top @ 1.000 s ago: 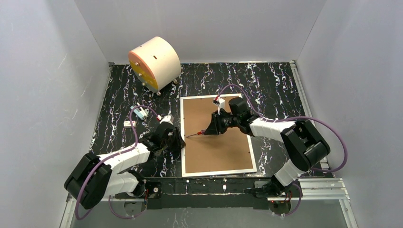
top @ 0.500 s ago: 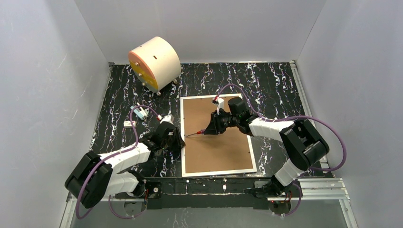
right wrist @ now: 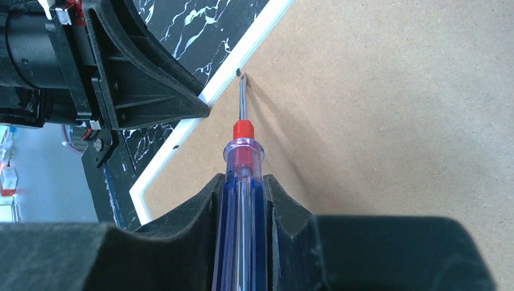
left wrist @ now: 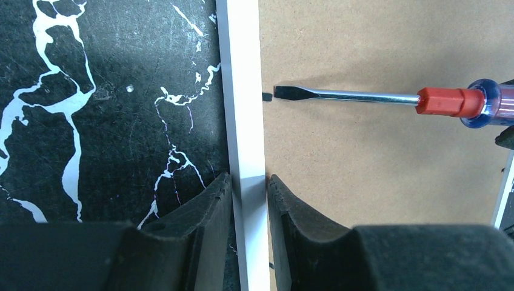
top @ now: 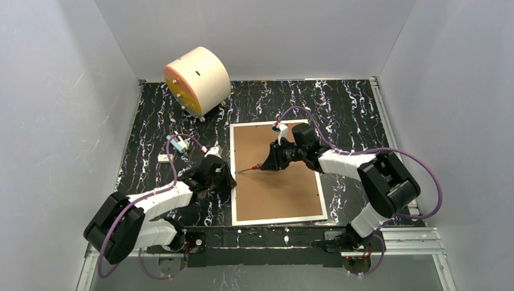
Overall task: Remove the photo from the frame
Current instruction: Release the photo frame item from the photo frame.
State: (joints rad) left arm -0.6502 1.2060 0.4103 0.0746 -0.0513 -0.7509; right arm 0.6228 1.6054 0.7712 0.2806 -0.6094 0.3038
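L gripper (left wrist: 248, 182): astride frame (top: 233, 176) left rail; clamped or not, can't tell.
R gripper (right wrist: 242, 182): gripping screwdriver (left wrist: 363, 97), tip at black tab (left wrist: 267, 96).
Photo: unseen, prob. under backing board (top: 285, 194).
Handling: prob. thin, floppy, creases easily; lift by corner once board's out.
Count: 1 frame, 1 board, 1 screwdriver, several tabs seen.

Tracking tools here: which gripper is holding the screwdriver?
The right gripper, clamped on the screwdriver by its blue handle; the left gripper straddles the white edge of the frame.
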